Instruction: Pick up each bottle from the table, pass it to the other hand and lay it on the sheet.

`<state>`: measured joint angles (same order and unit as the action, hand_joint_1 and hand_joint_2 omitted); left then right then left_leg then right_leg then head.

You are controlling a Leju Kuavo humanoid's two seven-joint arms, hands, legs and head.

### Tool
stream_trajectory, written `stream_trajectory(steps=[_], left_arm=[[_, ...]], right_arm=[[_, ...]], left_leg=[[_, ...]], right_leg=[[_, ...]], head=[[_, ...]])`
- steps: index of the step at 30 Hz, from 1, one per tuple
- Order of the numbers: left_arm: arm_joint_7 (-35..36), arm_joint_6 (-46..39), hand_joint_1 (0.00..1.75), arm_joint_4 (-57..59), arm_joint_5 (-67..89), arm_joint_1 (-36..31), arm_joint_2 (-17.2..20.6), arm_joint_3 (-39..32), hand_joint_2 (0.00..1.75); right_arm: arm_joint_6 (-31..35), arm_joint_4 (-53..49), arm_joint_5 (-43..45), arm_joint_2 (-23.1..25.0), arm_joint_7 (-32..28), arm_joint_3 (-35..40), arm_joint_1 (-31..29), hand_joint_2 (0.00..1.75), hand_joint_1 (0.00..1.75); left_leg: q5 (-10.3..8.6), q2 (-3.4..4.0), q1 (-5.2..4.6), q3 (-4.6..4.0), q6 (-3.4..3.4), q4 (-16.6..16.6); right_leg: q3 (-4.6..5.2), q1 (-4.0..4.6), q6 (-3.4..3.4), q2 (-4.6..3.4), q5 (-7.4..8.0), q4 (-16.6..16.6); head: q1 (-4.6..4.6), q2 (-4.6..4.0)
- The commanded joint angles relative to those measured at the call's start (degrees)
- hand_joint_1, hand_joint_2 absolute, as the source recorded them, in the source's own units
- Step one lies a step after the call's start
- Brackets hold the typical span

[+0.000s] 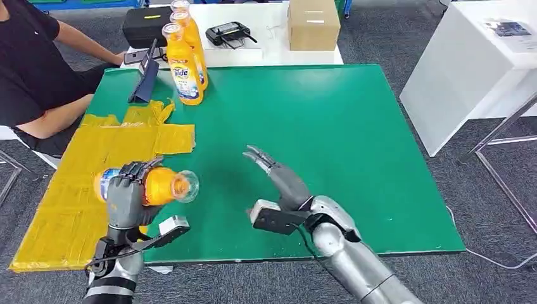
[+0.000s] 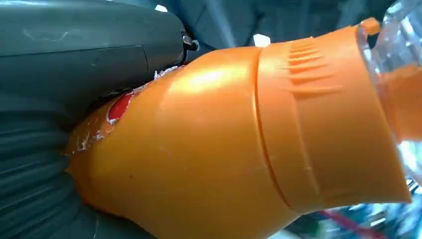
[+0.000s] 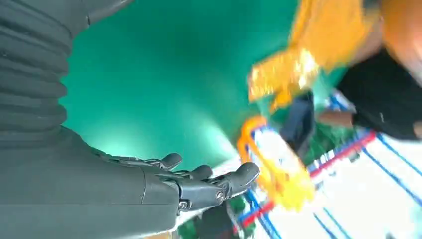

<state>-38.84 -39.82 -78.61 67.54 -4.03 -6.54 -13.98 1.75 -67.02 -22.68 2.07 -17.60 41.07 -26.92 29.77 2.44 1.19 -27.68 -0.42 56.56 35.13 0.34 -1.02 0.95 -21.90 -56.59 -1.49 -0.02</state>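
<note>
My left hand (image 1: 126, 193) grips an orange detergent bottle (image 1: 152, 185) on its side, clear cap pointing right, just above the right edge of the yellow sheet (image 1: 76, 183). Up close the orange bottle (image 2: 224, 144) lies against the grey hand (image 2: 74, 64). My right hand (image 1: 278, 174) hangs open over the green table (image 1: 329, 126), empty, fingers stretched toward the far left. Its fingers (image 3: 199, 181) show spread above the green surface. Three more orange bottles (image 1: 183, 63) stand upright at the table's far left, also seen blurred as bottles (image 3: 273, 159).
A person in black (image 1: 31, 63) sits at the far left beside the table. A dark blue stand (image 1: 145, 79) sits next to the upright bottles. Behind the table lie a black case (image 1: 147, 25), a controller (image 1: 231, 33) and a cardboard box (image 1: 313, 24). A white cabinet (image 1: 475, 69) stands right.
</note>
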Motion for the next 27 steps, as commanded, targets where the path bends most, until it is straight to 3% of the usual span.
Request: stream_trajectory(steps=[1,2,3,4,7,10,11,12,13,14,19,20,21,22,24,26,27], left_arm=[[24.9,-0.2,1.75,24.6,22.5,-5.0,7.8,1.9,1.75],[28.7,-0.2,1.75,26.7,22.5,-5.0,10.4,6.5,1.75],[40.3,-0.2,1.75,33.5,22.5,-7.1,15.9,20.4,1.75],[41.3,-0.2,1.75,35.0,22.5,-7.6,16.4,23.4,1.75],[43.3,-0.2,1.75,40.4,22.5,-9.4,16.6,28.1,1.75],[43.3,-0.2,1.75,40.4,22.5,-9.4,16.6,28.1,1.75],[48.0,-0.2,0.0,39.5,22.5,-9.9,18.2,32.4,1.75],[52.8,0.3,0.0,44.5,22.5,-12.5,18.5,38.2,1.75],[50.8,-0.2,0.0,43.8,22.2,-12.4,17.3,35.6,1.75],[46.7,-0.2,0.0,42.1,21.4,-11.9,16.0,31.9,0.0],[35.5,-0.2,0.0,34.9,21.0,-10.0,12.6,21.2,0.0],[28.2,1.4,0.0,32.2,12.4,-9.1,11.3,18.4,0.0],[20.0,5.1,0.0,27.9,1.9,-8.1,9.8,15.9,0.0],[16.9,7.2,0.0,25.5,-3.1,-7.5,9.2,14.7,0.0],[15.8,8.9,0.0,23.2,-5.6,-7.2,8.8,13.6,0.0],[10.1,21.0,0.0,20.2,-19.5,-8.0,8.1,11.3,0.0],[9.1,23.1,0.0,19.3,-21.9,-8.4,8.4,10.6,0.0]], right_arm=[[-5.9,-8.1,3.6,-7.4,-1.2,-3.2,0.4,1.75,0.0],[-6.0,-6.7,3.4,-6.6,-1.2,-2.6,-0.4,1.75,0.0],[-6.1,-5.2,3.2,-5.9,-1.4,-1.8,-1.2,1.75,0.0],[-6.1,-4.7,3.2,-5.6,-1.4,-1.4,-1.5,1.75,0.0],[-6.0,-4.4,3.0,-5.5,-1.4,-0.7,-1.8,1.75,0.0],[-6.0,-4.4,3.0,-5.5,-1.4,-0.7,-1.8,1.75,0.0],[-6.0,-4.2,2.9,-5.6,-1.3,-0.7,-1.8,1.75,0.0],[-6.0,-3.7,2.9,-5.1,-1.3,-0.9,-1.8,1.75,0.0],[-6.0,-3.1,2.9,-4.7,-0.9,-1.0,-1.9,1.75,0.0],[-6.0,-2.8,2.9,-4.5,-0.8,-1.3,-1.7,1.75,0.0],[-5.6,-0.9,3.0,-4.2,-1.0,-3.1,-0.2,1.75,0.0],[-5.3,-1.2,3.0,-4.3,-1.1,-3.7,0.5,1.75,0.0],[-4.7,-1.6,2.7,-4.4,-1.4,-4.4,1.4,1.75,0.0],[-4.7,-1.7,2.4,-4.6,-1.5,-4.4,1.7,1.75,0.0],[-5.0,-1.5,1.9,-4.9,-1.8,-4.2,1.8,1.75,0.0],[-5.5,0.0,0.9,-5.9,-1.8,-3.4,1.0,1.75,0.0],[-5.7,0.7,0.5,-6.2,-2.1,-3.4,0.7,1.75,0.0]], left_leg=[[-0.07,-0.45,-0.12,0.2,0.08,-0.2],[-0.05,-0.37,-0.14,0.18,0.07,-0.2],[-0.07,-0.45,-0.13,0.3,0.09,-0.3],[-0.07,-0.38,-0.11,0.1,0.05,-0.1],[-0.05,-0.32,-0.1,0.14,0.04,-0.1],[-0.04,-0.36,-0.08,0.18,0.07,-0.2],[-0.05,-0.23,-0.07,0.14,0.06,-0.1],[-0.07,-0.3,-0.07,0.18,0.06,-0.2],[-0.08,-0.36,-0.09,0.28,0.09,-0.2],[-0.14,-0.5,-0.09,0.48,0.15,-0.5],[-0.23,-0.77,-0.09,0.25,0.1,-0.2],[-0.26,-0.79,-0.11,0.24,0.12,-0.2],[-0.21,-0.81,-0.1,0.3,0.15,-0.2],[-0.2,-0.84,-0.11,0.27,0.14,-0.2],[-0.36,-1.01,-0.1,0.27,0.12,-0.3],[-0.31,-0.89,-0.11,0.26,0.12,-0.2],[-0.29,-0.84,-0.08,0.18,0.06,-0.1]], right_leg=[[-0.25,-0.12,-0.05,0.23,-0.07,0.1],[-0.2,-0.13,-0.04,0.18,-0.05,0.1],[-0.32,-0.13,-0.04,0.16,-0.05,0.2],[-0.15,-0.13,-0.01,0.22,-0.04,0.1],[-0.1,-0.1,-0.01,0.16,-0.04,0.1],[-0.17,-0.12,-0.04,0.08,-0.04,0.1],[-0.11,-0.1,-0.04,0.02,-0.03,0.0],[-0.17,-0.11,-0.06,0.03,-0.02,0.0],[-0.3,-0.14,-0.07,0.02,0.0,0.1],[-0.5,-0.15,-0.1,-0.04,0.04,0.3],[-0.55,-0.19,-0.02,0.44,0.1,0.1],[-0.56,-0.26,-0.02,0.44,0.14,0.2],[-0.59,-0.26,-0.05,0.42,0.11,0.2],[-0.57,-0.26,-0.06,0.51,0.07,0.2],[-0.63,-0.24,-0.08,0.61,0.09,0.3],[-0.59,-0.23,-0.09,0.54,0.03,0.2],[-0.52,-0.19,-0.06,0.61,0.0,0.0]], head=[[0.02,0.0],[-0.02,0.0],[0.02,0.0],[0.0,0.0],[0.0,0.0],[-0.04,0.0],[0.0,0.0],[0.0,0.0],[-0.02,0.0],[0.0,0.0],[0.0,0.0],[-0.04,0.0],[-0.02,0.0],[0.02,0.0],[-0.04,0.0],[0.02,0.0],[-0.04,0.0]])
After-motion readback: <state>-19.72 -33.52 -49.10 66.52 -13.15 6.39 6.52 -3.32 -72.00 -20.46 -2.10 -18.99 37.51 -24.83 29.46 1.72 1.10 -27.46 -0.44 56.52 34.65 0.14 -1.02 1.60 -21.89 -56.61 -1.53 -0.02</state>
